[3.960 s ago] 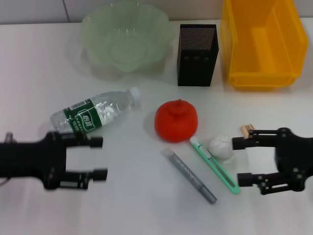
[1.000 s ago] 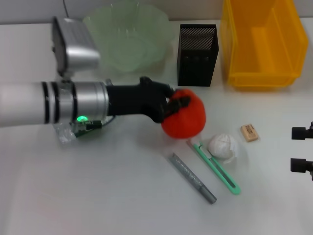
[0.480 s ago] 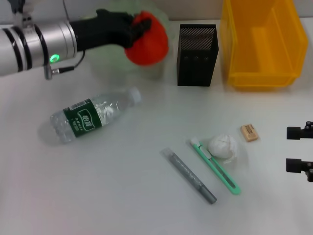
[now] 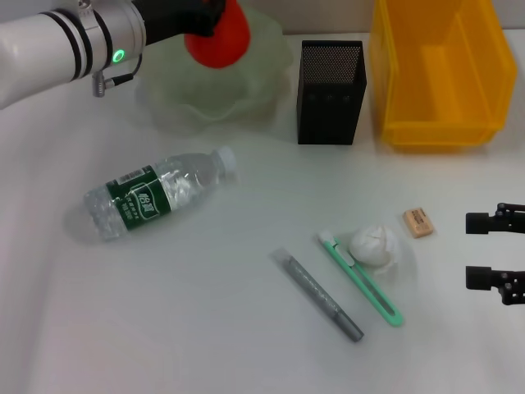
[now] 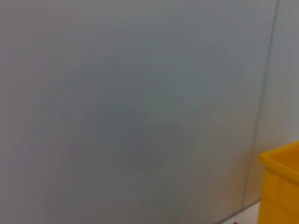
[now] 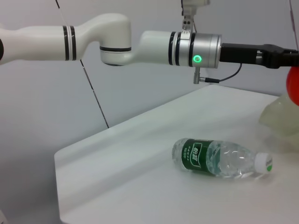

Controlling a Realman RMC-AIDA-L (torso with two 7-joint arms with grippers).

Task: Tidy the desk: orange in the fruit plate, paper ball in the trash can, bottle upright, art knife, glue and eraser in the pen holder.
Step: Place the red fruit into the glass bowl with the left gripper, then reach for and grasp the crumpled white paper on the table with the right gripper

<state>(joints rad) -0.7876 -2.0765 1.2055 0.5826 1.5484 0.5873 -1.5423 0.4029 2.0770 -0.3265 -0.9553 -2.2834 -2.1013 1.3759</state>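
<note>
Clear glossy plastic bottle (image 4: 154, 195); black metal mesh pen holder (image 4: 330, 92).

Left hand (image 4: 207, 11) cut off above

A plain white tabletop (image 4: 205, 328) is spreading over nearly the whole head view. A pale grey wall (image 4: 328, 18) is standing along its far edge, at 12 o'clock, and is showing there only as a narrow strip. In the left wrist view the same grey wall is filling most of the picture, and a thin dark seam (image 5: 261, 107) is running down it. In the right wrist view the wall is rising behind the tabletop edge.
</note>
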